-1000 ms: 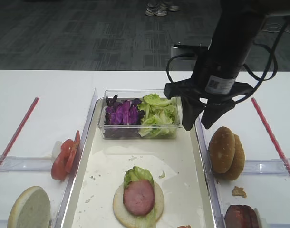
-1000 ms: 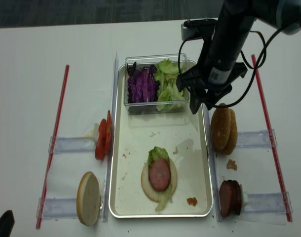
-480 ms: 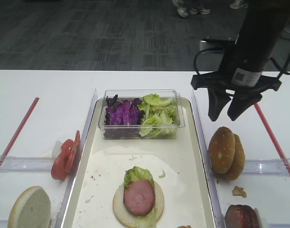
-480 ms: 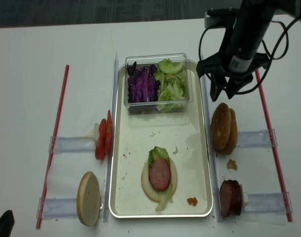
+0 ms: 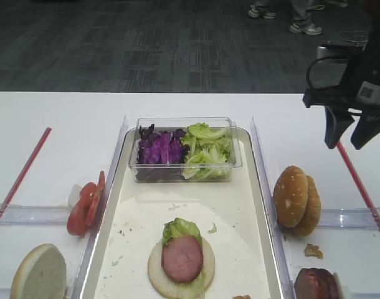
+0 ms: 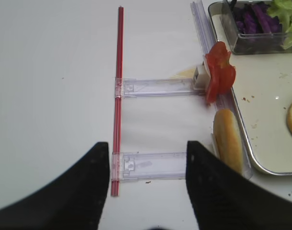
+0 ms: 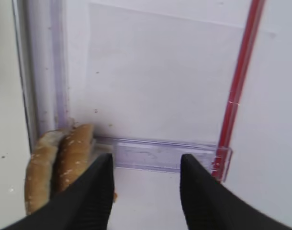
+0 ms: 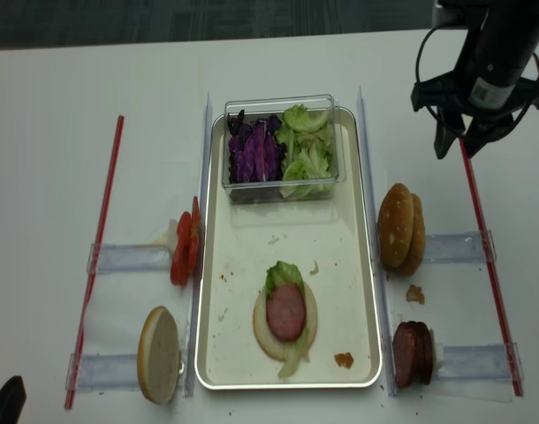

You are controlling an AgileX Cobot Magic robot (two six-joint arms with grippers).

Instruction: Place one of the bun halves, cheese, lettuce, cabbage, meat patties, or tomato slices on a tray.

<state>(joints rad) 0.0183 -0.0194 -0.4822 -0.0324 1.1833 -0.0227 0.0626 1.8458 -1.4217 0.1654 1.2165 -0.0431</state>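
On the cream tray [image 5: 240, 205] [image 8: 252, 238] lies a bun half [image 8: 262, 334] topped with lettuce and one meat patty [image 5: 181, 258] [image 8: 285, 312]. Its clear tub holds purple cabbage [image 5: 160, 149] and lettuce [image 5: 205, 152]. Tomato slices [image 5: 85, 202] [image 6: 219, 72] and a pale bun half [image 5: 39, 274] [image 6: 227, 143] stand left of the tray. Sesame bun halves [image 5: 296, 199] [image 7: 60, 167] and meat patties [image 8: 411, 353] stand on its right. My right gripper [image 5: 344, 144] [image 7: 146, 163] [image 8: 455, 152] hangs open and empty beyond the sesame buns. My left gripper [image 6: 147, 148] is open and empty over the table's left. Cheese is out of view.
Red strips [image 8: 106, 221] [image 8: 482, 238] run along both sides of the table. Clear plastic holders [image 6: 155, 87] [image 7: 160, 153] prop up the food beside the tray. A crumb [image 8: 414, 294] lies right of the tray and a scrap [image 8: 343, 359] on it.
My right gripper has moved right, from over the tub's right end to above the table by the right red strip, staying open. Nothing else has moved.
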